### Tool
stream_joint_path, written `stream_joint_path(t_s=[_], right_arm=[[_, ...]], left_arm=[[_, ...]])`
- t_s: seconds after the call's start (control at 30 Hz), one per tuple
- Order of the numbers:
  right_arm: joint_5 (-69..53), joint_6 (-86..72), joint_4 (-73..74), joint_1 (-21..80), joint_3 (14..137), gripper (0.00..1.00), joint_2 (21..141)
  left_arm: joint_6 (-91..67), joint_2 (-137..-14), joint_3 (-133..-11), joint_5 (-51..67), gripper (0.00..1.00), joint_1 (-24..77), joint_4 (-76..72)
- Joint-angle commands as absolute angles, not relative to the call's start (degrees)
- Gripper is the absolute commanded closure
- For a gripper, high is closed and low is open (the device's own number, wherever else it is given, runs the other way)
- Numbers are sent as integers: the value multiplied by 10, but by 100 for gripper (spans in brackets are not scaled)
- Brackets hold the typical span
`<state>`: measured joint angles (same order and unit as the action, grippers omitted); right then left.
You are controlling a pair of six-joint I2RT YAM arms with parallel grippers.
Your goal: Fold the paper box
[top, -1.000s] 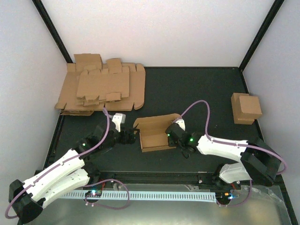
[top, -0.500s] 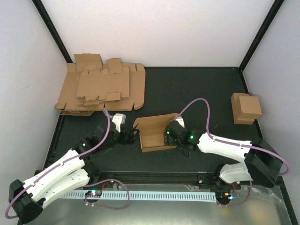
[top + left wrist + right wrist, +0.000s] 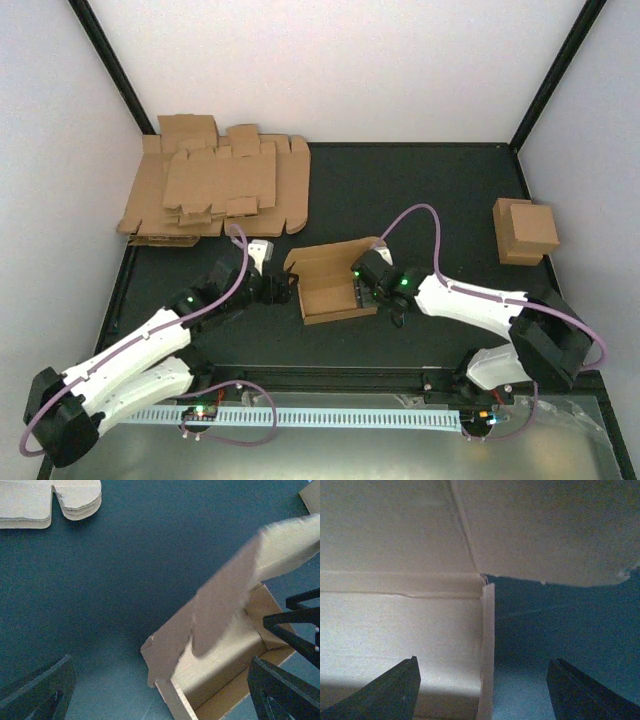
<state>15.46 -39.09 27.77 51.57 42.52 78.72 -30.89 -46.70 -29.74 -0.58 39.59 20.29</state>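
Box (image 3: 328, 292) mid-table (image 3: 430, 190), tray walls up, lid flap raised along 12 o'clock edge. Left gripper (image 3: 277, 290) just off box's 9 o'clock side, fingers (image 3: 35, 695) wide apart, box corner between them, no contact seen. Right gripper (image 3: 362, 291) at box's 3 o'clock wall, fingers (image 3: 395, 690) spread, straddling wall edge, not pinching. Blank pile (image 3: 215, 190) at 10 o'clock from box, well apart. Closed carton (image 3: 525, 231) at 2 o'clock, near right edge.
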Motion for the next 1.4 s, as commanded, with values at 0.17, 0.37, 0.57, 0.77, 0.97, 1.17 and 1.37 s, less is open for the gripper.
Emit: stream_joint_path(t_s=[0.17,0.37,0.57,0.77,0.97,1.17,1.37], right_arm=[[130,-360,268,500,440,32,823],[146,-350,281,498,452,41,847],[144,-345,278,498,452,52,849],[142,-343,271,498,437,50,825],[134,-345,263,498,415,49,814],[122,-347,249,498,399,49,812],[122,-344,234,499,386,49,793]], left_arm=[[-285,-514,-336,55,12,352,148],[-281,-531,-343,74,17,336,133],[-281,-543,-343,89,22,331,118],[-286,-564,-346,98,39,319,102],[-305,-591,-353,121,52,295,89],[-310,-632,-378,190,57,279,75],[-286,-644,-380,250,41,279,29]])
